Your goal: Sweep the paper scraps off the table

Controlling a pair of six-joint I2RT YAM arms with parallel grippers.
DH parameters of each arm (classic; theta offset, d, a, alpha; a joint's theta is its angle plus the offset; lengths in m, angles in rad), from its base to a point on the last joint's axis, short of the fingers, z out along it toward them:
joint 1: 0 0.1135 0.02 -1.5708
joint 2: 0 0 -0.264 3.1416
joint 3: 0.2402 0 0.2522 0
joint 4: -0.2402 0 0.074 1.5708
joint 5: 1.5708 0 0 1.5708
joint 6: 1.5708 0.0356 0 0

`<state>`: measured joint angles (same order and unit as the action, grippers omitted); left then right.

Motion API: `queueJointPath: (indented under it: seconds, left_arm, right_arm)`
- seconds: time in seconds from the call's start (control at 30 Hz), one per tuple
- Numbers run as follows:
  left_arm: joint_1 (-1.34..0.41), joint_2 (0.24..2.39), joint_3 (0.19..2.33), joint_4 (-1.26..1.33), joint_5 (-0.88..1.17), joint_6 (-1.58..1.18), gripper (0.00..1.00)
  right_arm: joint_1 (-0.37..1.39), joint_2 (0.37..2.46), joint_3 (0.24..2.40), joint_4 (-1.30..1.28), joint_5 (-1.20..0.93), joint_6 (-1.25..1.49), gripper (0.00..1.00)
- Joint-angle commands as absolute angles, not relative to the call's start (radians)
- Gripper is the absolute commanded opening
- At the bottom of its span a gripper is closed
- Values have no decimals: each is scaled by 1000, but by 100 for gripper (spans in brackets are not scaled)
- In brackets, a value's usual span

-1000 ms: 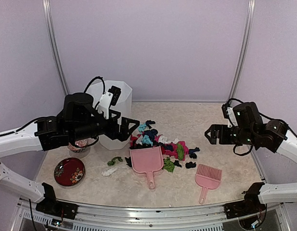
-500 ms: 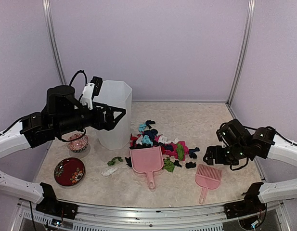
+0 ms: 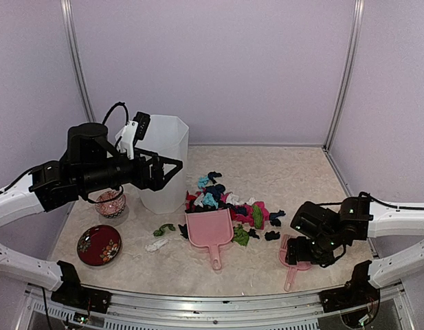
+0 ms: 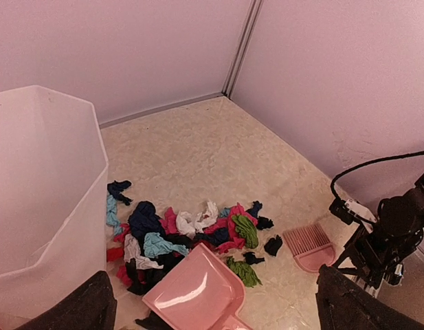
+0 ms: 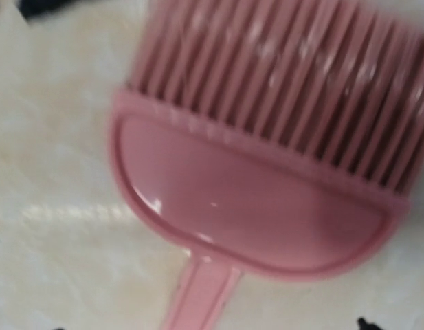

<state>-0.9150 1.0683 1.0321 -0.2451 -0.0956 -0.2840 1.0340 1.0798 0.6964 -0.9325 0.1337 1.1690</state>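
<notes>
The paper scraps (image 3: 229,203) lie in a mixed black, magenta, green, teal, navy and white heap mid-table; they also show in the left wrist view (image 4: 184,230). A pink dustpan (image 3: 210,230) lies against the heap's near edge. A pink brush (image 3: 291,275) lies flat to the right, and its head fills the right wrist view (image 5: 266,206). My right gripper (image 3: 299,253) is open, low over the brush head, with only the fingertips showing at that view's bottom corners. My left gripper (image 3: 169,173) is open and empty, held high left of the heap.
A tall white bin (image 3: 163,161) stands at the back left, just behind my left gripper. A red patterned plate (image 3: 99,245) and cup (image 3: 110,203) sit at the left. Stray green (image 3: 163,229) and white (image 3: 157,244) scraps lie left of the dustpan.
My right arm has come down and inward from high at the right to just over the brush. My left arm drew back to the left, then stayed nearly still.
</notes>
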Motion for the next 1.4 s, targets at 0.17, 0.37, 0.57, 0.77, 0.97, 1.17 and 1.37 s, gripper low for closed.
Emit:
queueJointPath:
  seconds: [0.17,0.37,0.57,0.77,0.97,1.17,1.37]
  left_arm:
    - [-908,1031,995,-228,-31,-295,99]
    - [-908,1027,993,-234,-23,-304,99]
    - [-907,1005,987,-238,-28,-305,99]
    - [-907,1005,988,-245,-25,-311,99]
    - [-906,1008,988,-246,-38,-315,99]
    - [-905,1015,989,-248,-58,-319,99]
    - [-904,1030,993,-252,-70,-326,99]
  right_arm:
    - [1126,1248,682,-904,105,1384,86]
    - [1143,1370,695,-802,98,1400,82]
    - [1146,1435,694,-754,101,1408,74]
    - [1146,1463,678,-728,100,1402,70]
    - [1146,1463,669,-717,109,1381,55]
    - [1148,1462,669,-729,124,1363,39]
    - [1147,1428,675,-734,153,1347,20]
